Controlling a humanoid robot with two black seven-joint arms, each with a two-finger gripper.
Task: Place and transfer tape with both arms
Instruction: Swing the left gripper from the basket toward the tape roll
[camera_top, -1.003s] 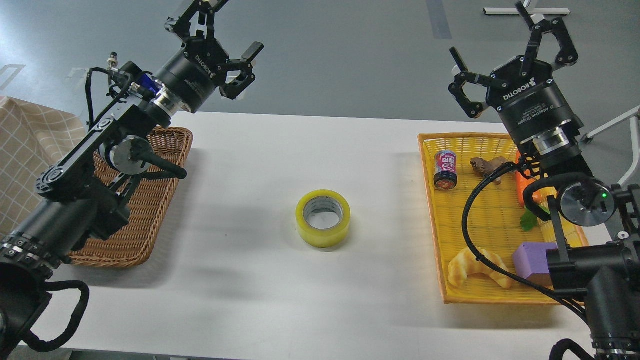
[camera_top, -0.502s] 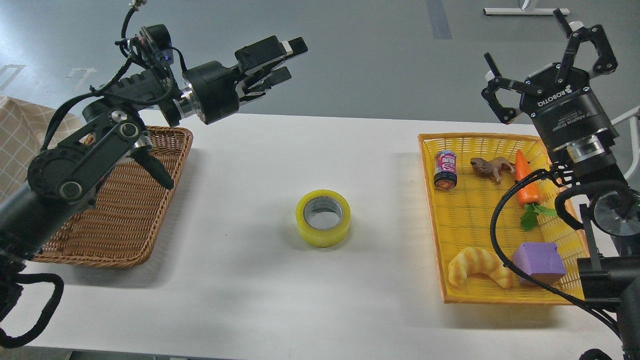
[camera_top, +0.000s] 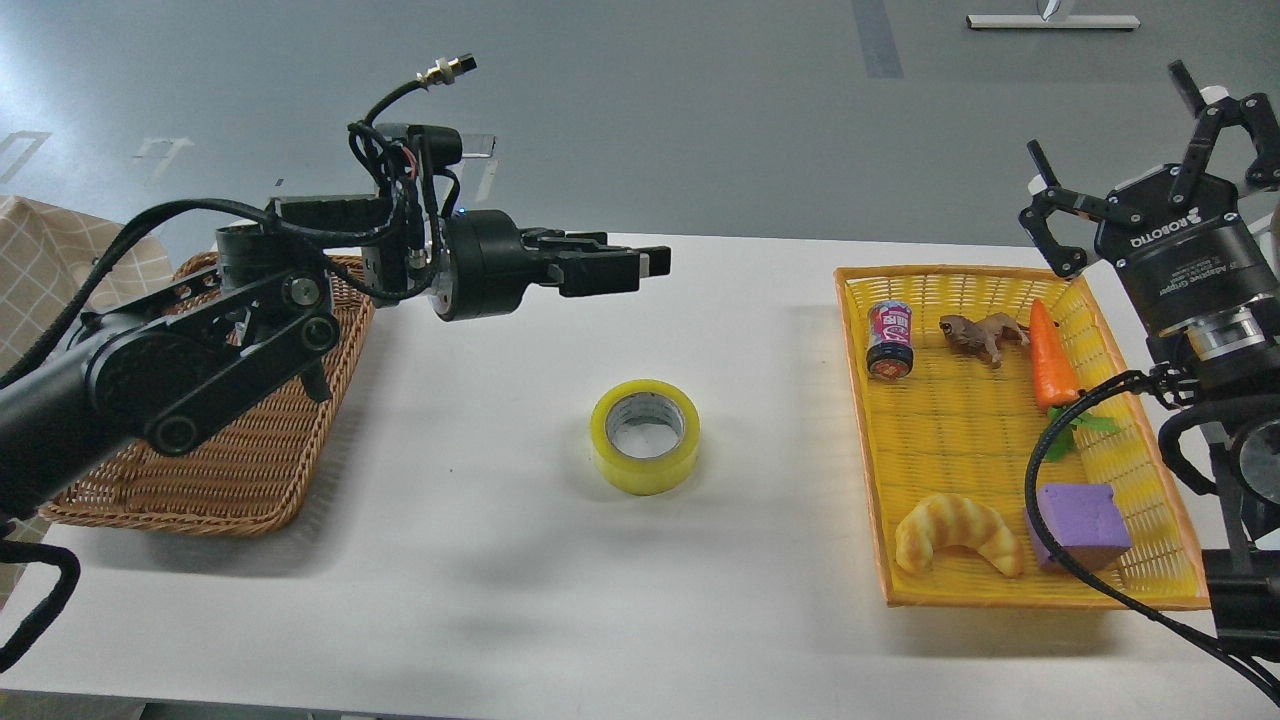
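Observation:
The tape (camera_top: 645, 435), a thick translucent yellow roll with a grey core, lies flat on the white table (camera_top: 480, 580) near its middle. My left gripper (camera_top: 640, 268) is held level above the table, behind and above the tape, with its fingers pointing right. The fingers are seen edge-on, it holds nothing, and it is apart from the tape. My right gripper (camera_top: 1140, 150) is raised at the far right above the back corner of the yellow basket. Its fingers are spread open and it is empty.
A brown wicker basket (camera_top: 250, 480) sits at the left under my left arm. A yellow basket (camera_top: 1000, 272) at the right holds a small can (camera_top: 890, 340), a toy animal (camera_top: 975, 335), a carrot (camera_top: 1050, 355), a croissant toy (camera_top: 960, 530) and a purple block (camera_top: 1080, 520).
My left gripper swung down and to the right, turning from pointing up to lying level behind the tape. My right gripper moved right, clear of the yellow basket. The tape has not moved.

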